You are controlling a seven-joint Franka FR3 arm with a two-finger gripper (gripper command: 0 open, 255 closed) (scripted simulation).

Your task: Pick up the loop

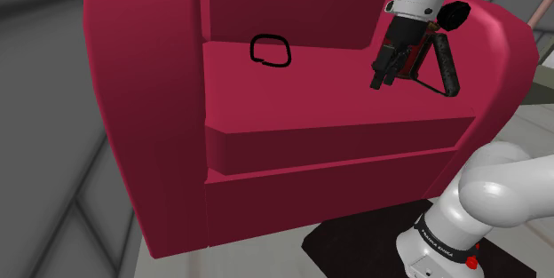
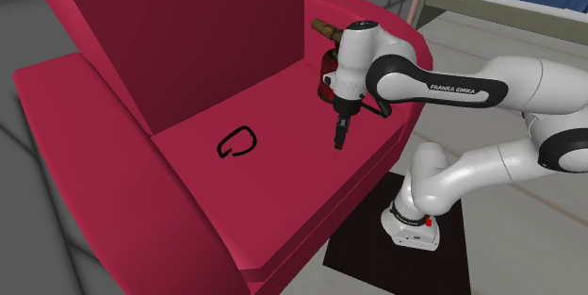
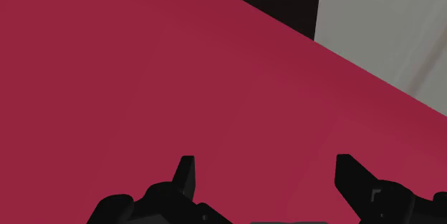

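Grey floor surrounds a big crimson upholstered armchair (image 1: pixel 142 99); its darker red backrest cushion (image 1: pixel 293 1) is the landmark.

- Thin black cord loop (image 1: pixel 270 51) (image 2: pixel 236 143): lies flat on the seat cushion, close in front of the backrest. Rounded-rectangle outline, with the long axis roughly parallel to the backrest's lower edge. Nothing touches it.
- All-black two-finger gripper (image 1: pixel 383 79) (image 2: pixel 340 139) (image 3: pixel 265 176): points down above the seat, further along the backrest from the loop, well apart from it and towards the armrest. The wrist view shows the fingers (image 3: pixel 185 172) spread wide with bare crimson fabric between them and nothing held.
- Brownish dark object (image 2: pixel 325 29): on the seat cushion beside the armrest, behind the wrist. I cannot identify it.
- White arm's stand sits on a black mat (image 2: pixel 363 246) beside the armchair.
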